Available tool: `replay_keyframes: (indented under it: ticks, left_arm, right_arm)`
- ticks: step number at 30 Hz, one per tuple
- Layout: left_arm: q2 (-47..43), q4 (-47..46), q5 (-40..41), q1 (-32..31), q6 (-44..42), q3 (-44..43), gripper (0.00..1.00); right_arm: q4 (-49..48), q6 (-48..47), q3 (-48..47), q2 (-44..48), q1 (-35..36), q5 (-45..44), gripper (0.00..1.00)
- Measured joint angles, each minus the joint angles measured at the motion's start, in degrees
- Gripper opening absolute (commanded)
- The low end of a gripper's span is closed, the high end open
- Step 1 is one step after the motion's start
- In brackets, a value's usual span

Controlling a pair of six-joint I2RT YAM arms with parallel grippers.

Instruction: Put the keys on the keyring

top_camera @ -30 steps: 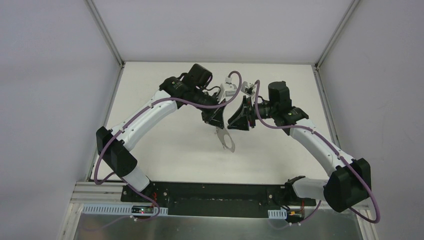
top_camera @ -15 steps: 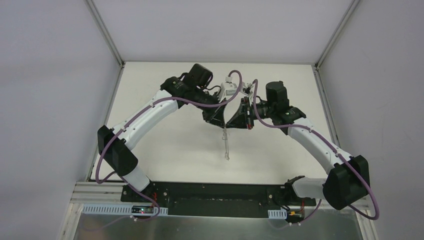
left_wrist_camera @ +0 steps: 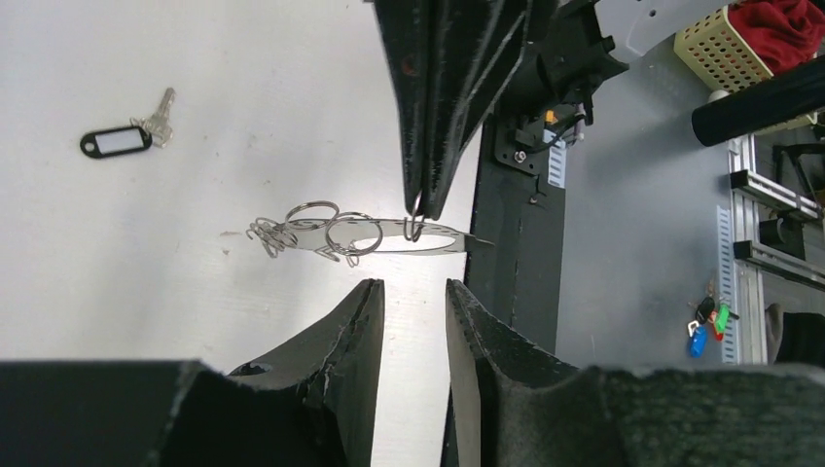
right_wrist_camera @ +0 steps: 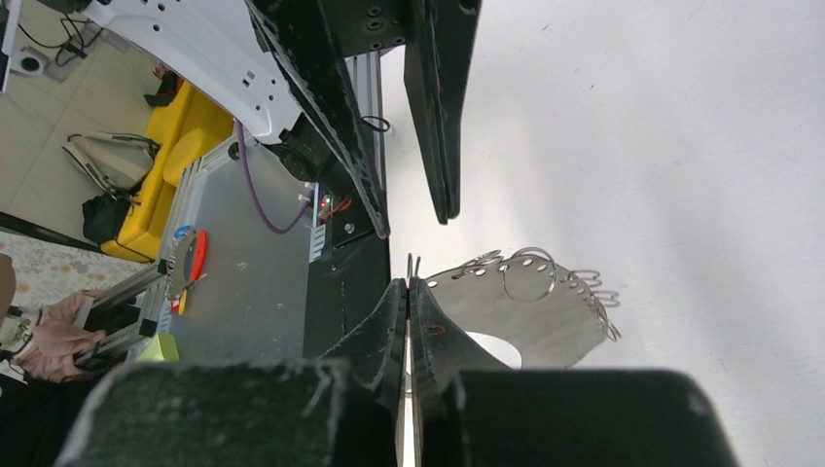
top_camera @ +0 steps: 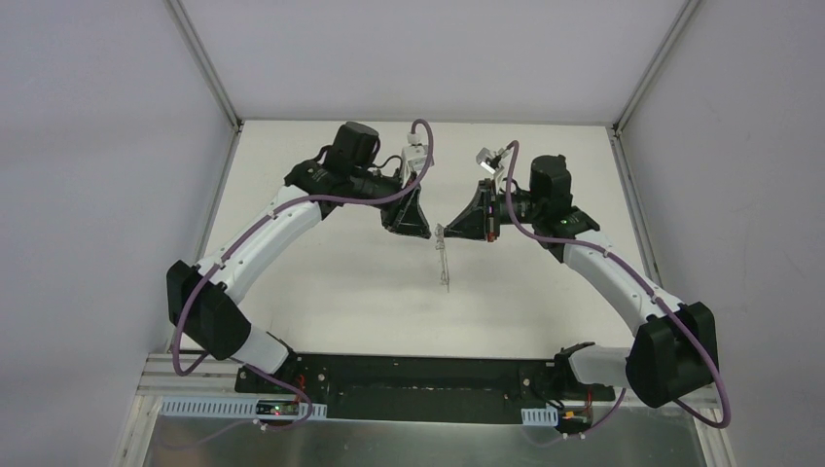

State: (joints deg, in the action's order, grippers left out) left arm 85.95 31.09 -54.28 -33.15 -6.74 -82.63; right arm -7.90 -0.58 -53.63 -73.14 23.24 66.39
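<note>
The keyring (right_wrist_camera: 545, 311) is a thin silvery loop with small rings strung round its rim. My right gripper (right_wrist_camera: 409, 284) is shut on a small ring at its edge and holds it above the table. It hangs edge-on in the top view (top_camera: 443, 265) below the right gripper (top_camera: 446, 232). My left gripper (left_wrist_camera: 413, 287) is open and empty, just left of the keyring (left_wrist_camera: 389, 233), not touching it; in the top view the left gripper (top_camera: 420, 230) sits left of the right one. The key (left_wrist_camera: 126, 138), all metal, with a black-framed white tag, lies on the table farther off.
The white table (top_camera: 321, 282) is bounded by grey walls at the sides and back. The black base rail (top_camera: 418, 375) runs along the near edge. The two arms' fingers stand close together over the table's middle.
My left gripper has drawn back to the left, away from the keyring. The keyring now hangs from the right gripper alone, edge-on to the top camera.
</note>
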Motion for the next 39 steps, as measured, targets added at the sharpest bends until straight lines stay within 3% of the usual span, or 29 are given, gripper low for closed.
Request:
replay_keyframes:
  ticks: [6, 17, 39]
  left_arm:
    - [-2.82, -5.46, -2.56, 0.11, 0.26, 2.23, 0.33]
    - [0.02, -12.2, -4.44, 0.09, 4.81, 2.64, 0.32]
    - [0.31, -15.91, -6.73, -0.7, 9.09, 5.6, 0.11]
  right_arm:
    - [-4.02, 3.72, 0.85, 0.0, -0.13, 1.03, 0.0]
    - [-7.82, 6.62, 2.27, 0.0, -0.24, 2.08, 0.0]
    - [-9.92, 8.11, 2.86, -0.04, -1.16, 2.47, 0.0]
